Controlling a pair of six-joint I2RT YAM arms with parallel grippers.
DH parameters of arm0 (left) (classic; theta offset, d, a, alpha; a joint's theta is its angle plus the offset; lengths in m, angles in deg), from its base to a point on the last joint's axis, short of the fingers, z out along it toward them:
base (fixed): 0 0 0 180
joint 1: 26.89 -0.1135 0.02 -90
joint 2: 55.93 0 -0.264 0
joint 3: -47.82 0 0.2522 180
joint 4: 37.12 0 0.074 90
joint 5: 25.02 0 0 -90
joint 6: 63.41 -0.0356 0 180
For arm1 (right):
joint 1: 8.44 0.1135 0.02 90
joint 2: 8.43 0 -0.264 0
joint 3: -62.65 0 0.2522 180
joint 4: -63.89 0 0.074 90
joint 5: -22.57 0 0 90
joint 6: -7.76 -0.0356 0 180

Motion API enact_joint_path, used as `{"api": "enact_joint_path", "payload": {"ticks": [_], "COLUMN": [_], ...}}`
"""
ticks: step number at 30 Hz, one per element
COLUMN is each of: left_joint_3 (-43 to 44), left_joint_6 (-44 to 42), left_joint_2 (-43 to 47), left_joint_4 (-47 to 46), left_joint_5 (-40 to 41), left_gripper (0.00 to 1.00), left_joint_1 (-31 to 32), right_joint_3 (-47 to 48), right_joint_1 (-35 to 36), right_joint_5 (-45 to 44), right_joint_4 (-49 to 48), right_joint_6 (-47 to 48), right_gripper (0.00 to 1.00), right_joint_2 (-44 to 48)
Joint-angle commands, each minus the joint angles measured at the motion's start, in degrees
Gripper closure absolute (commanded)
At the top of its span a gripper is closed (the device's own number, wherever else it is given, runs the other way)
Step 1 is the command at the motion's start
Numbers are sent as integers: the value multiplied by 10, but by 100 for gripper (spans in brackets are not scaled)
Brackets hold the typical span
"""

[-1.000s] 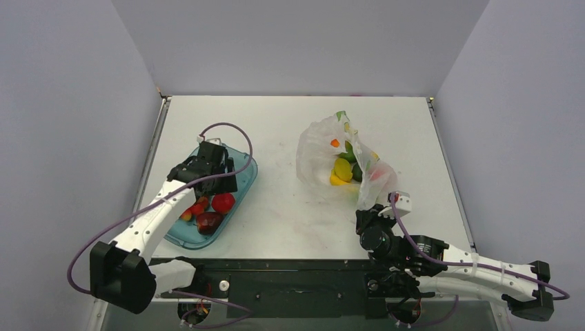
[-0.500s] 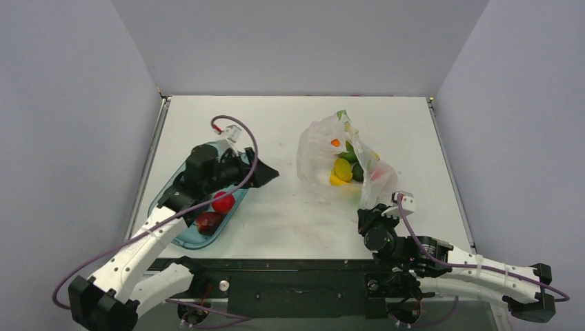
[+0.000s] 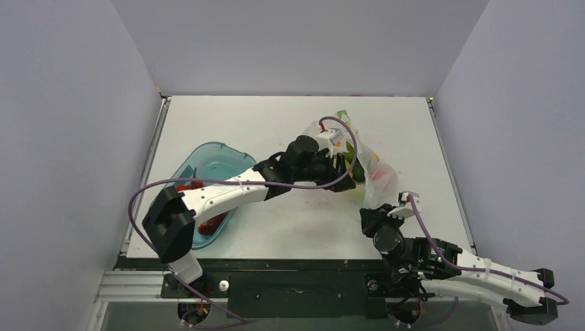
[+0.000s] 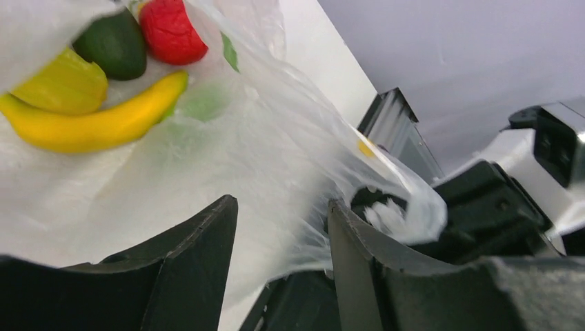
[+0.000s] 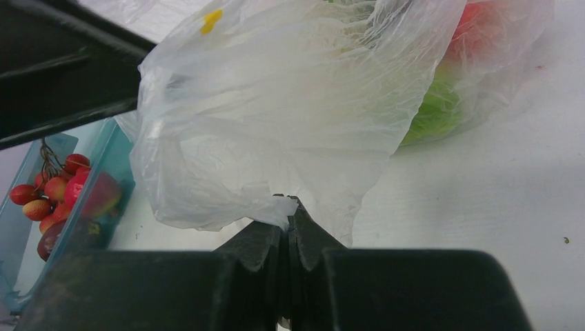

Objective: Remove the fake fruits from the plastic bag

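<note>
Looks like the right gripper [image 5: 288, 214] is clamped on the bag's [image 5: 276, 124] corner to anchor it, so the left gripper [image 4: 281, 207], jaws apart and empty, can grip the bag's edge to hold it open.

Berry cluster [image 5: 47, 190] in teal tray [image 3: 219, 160]

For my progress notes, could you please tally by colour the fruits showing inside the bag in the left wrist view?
Yellow: 2, the banana and a rounded piece
Green: 1, the dark green fruit
Red: 1, the red fruit
Total: 4
</note>
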Motion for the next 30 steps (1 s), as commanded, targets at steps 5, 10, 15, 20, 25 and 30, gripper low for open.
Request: {"api": "enact_joint_path", "payload": {"ticks": [5,10,15,20,25,30], "left_joint_3": [158,196,227,230,207,194], "left_joint_6": [-37,-33,-35,-22,-8,4], "left_joint_2": [-127,-184,-245,-275,-280,-282], "left_joint_4": [80,89,111,129,115,99], "left_joint_5": [98,136,158,216,232,226], "left_gripper": [59,60,60,60,59,54], "left_joint_1": [1,0,1,-1,-13,-32], "right_joint_3": [19,2,-17,-20,-36,-42], "right_joint_1": [0,0,1,16,38,39], "right_joint_5": [8,23,108,174,169,151], "right_joint_4": [14,42,81,108,134,133], "right_joint_6": [7,-32,-111,-153,-184,-186], "right_gripper": [100,100,100,100,100,100], "right_joint_2": [21,28,4,-50,-45,-14]}}
